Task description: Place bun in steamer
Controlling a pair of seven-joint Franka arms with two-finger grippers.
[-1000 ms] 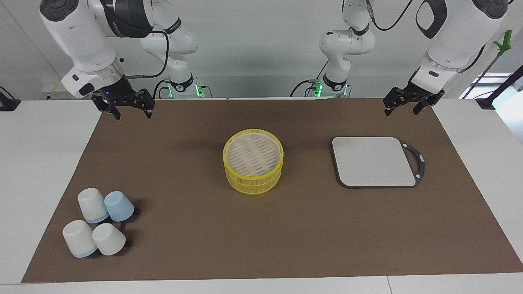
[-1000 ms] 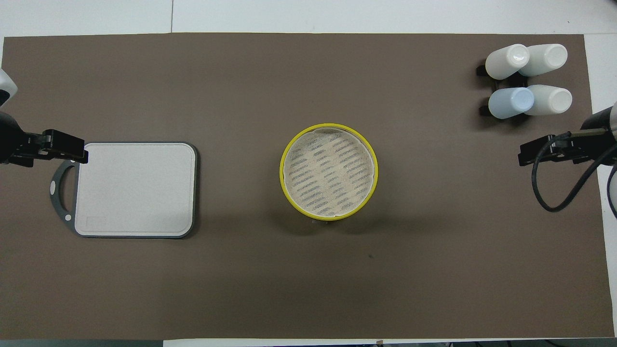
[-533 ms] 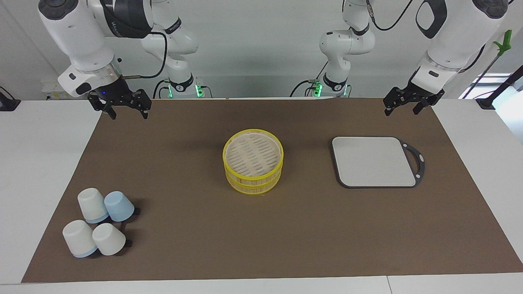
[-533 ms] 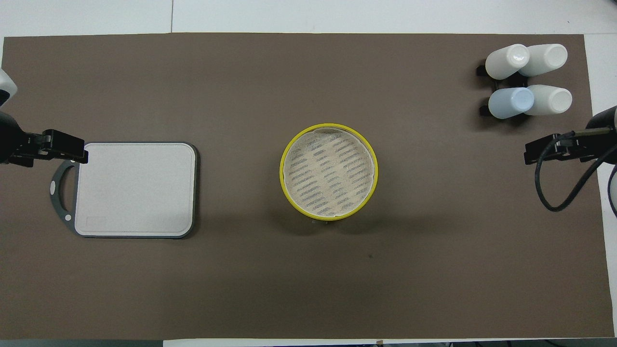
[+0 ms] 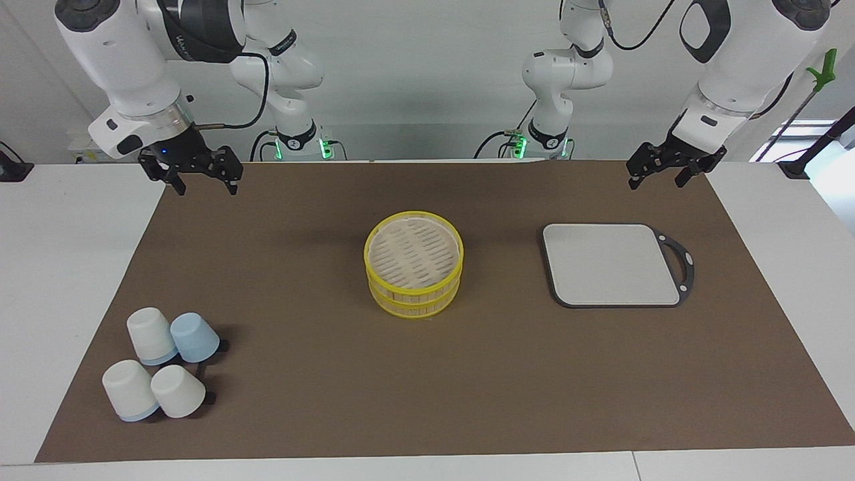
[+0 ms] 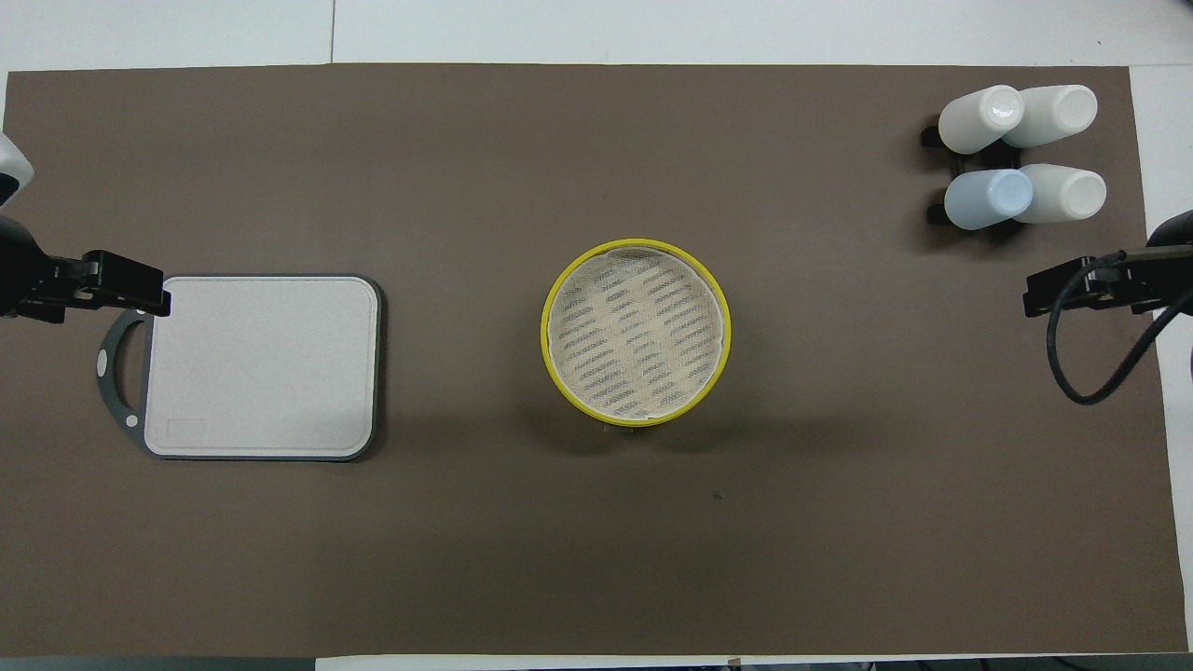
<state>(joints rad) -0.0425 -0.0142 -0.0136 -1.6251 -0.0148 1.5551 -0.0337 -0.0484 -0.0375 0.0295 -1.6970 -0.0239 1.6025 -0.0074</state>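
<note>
Top of the facing frame: right gripper [image 5: 206,188] over the mat's corner, jaws spread, empty. Lower corner: four upturned cups [image 5: 163,364], huddled. Frame centre: steamer [image 5: 413,264], lidded, two tiers seen from the facing view, only the lid from overhead. Then board [image 5: 611,264]. Left gripper [image 5: 658,180] up top, jaws spread, empty; overhead, just tips.

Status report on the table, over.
Left end effector open and empty, up over the mat's edge; right end effector likewise. Steamer mid-mat, lid on. No bun in view. Grey board and cups well aside.
</note>
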